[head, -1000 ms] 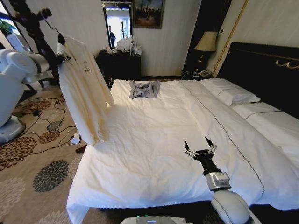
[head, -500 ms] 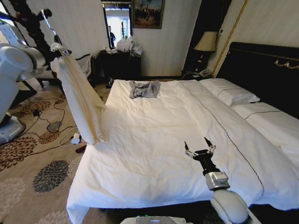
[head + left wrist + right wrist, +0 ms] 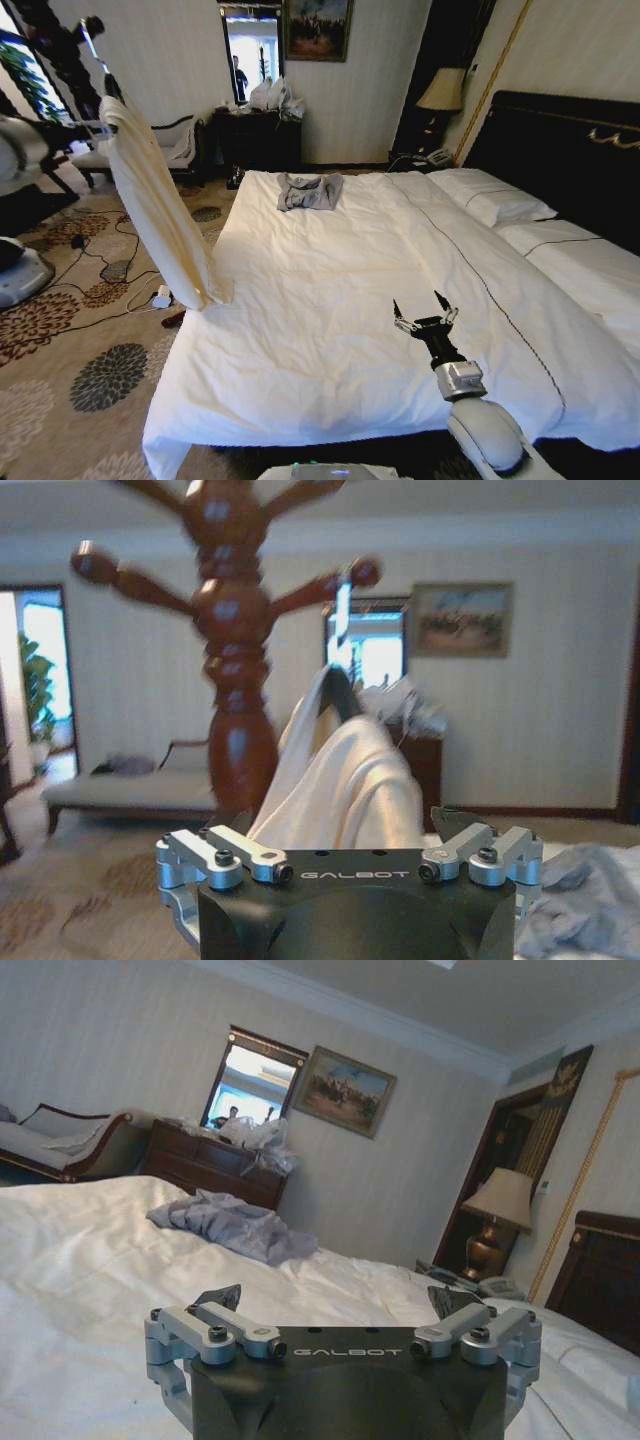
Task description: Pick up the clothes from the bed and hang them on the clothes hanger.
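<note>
The bed [image 3: 330, 300] fills the foreground. The clothes [image 3: 155, 205], on the clothes hanger [image 3: 338, 685], dangle off the bed's left edge beside a wooden coat stand [image 3: 232, 650]. "GALBOT" marks both wrists. Right gripper [image 3: 421, 309] hovers over the bed, fingers spread, empty. Left gripper [image 3: 350, 830] is released, fingers apart behind the garment.

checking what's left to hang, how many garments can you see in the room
2. The cream clothes hang on the clothes hanger left of the bed; a grey garment lies at the bed's far end. Others may be hidden.
</note>
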